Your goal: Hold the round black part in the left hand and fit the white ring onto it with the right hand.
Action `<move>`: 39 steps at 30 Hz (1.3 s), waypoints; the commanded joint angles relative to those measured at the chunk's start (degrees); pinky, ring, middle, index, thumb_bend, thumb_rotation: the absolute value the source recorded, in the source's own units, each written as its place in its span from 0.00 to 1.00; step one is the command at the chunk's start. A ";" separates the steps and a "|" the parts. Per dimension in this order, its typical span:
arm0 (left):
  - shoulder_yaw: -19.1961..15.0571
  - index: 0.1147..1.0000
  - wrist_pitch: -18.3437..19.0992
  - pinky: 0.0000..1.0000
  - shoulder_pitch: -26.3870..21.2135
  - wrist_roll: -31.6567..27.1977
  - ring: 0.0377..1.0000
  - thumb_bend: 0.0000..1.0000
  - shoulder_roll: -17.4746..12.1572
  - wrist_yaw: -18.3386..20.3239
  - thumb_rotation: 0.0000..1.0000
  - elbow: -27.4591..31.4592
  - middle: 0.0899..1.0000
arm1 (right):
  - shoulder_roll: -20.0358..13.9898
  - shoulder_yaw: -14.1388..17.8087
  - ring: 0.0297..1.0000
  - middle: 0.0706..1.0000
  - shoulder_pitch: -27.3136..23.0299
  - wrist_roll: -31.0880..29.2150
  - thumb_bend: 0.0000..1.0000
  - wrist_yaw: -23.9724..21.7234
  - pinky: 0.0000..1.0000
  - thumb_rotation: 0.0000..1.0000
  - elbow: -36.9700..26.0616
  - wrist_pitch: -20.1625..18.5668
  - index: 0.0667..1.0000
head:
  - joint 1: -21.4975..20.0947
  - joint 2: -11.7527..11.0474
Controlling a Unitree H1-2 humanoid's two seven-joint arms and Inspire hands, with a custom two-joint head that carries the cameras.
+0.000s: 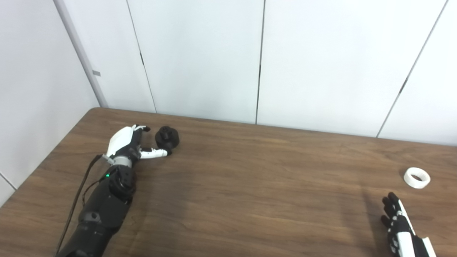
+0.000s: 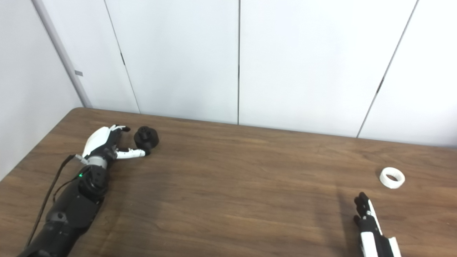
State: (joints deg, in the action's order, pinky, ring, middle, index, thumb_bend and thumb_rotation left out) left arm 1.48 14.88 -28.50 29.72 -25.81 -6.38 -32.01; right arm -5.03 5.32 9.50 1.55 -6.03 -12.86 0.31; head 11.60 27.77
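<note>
Black and round, the part sits on the table just beside your left hand, whose spread fingers hold nothing; close thumb and fingers around its sides before lifting. Your right hand, empty, fingers extended, lies near the white ring.

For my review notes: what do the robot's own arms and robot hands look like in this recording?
The left arm is black, with a small green light near the wrist, a silver wrist band and a thin black cable along its outer side. The left robot hand has a white back shell and white and black fingers. The right robot hand is black with white panels; its arm is mostly out of frame.
</note>
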 commanded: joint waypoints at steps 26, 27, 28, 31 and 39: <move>3.63 0.80 -2.11 1.00 -5.47 -0.75 1.00 0.99 0.66 -3.76 0.37 -3.56 0.95 | -0.55 -0.53 1.00 0.97 2.17 0.57 0.60 1.20 1.00 1.00 -0.35 0.08 0.97 | -0.96 0.13; 3.70 0.79 -1.87 1.00 -5.45 -0.71 1.00 1.00 0.64 -3.68 0.37 -3.55 0.95 | -0.59 -0.54 0.99 0.97 2.17 0.52 0.59 1.22 1.00 1.00 -0.32 0.16 0.97 | -0.96 0.13; 3.77 0.79 -1.77 1.00 -5.45 -0.66 1.00 1.00 0.62 -3.70 0.38 -3.61 0.95 | -0.63 -0.58 0.99 0.97 2.15 0.53 0.59 1.25 1.00 1.00 -0.29 0.27 0.97 | -0.99 0.16; 3.73 0.79 -1.66 1.00 -5.41 -0.81 1.00 1.00 0.60 -3.72 0.38 -3.82 0.95 | -0.65 -0.65 0.99 0.97 2.08 0.45 0.57 1.27 1.00 1.00 -0.39 0.07 0.97 | -0.89 0.10; 3.49 0.77 -1.95 1.00 -5.24 -1.11 1.00 0.97 0.19 -4.35 0.33 -5.01 0.93 | -0.50 -0.57 1.00 0.97 2.15 0.25 0.56 1.41 1.00 1.00 -0.74 -0.89 0.97 | -0.59 0.21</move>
State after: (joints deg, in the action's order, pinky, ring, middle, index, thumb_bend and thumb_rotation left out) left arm 5.16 12.94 -31.21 28.72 -24.26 -9.83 -36.44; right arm -5.00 4.95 9.51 1.77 -4.95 -13.00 0.17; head 10.90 27.95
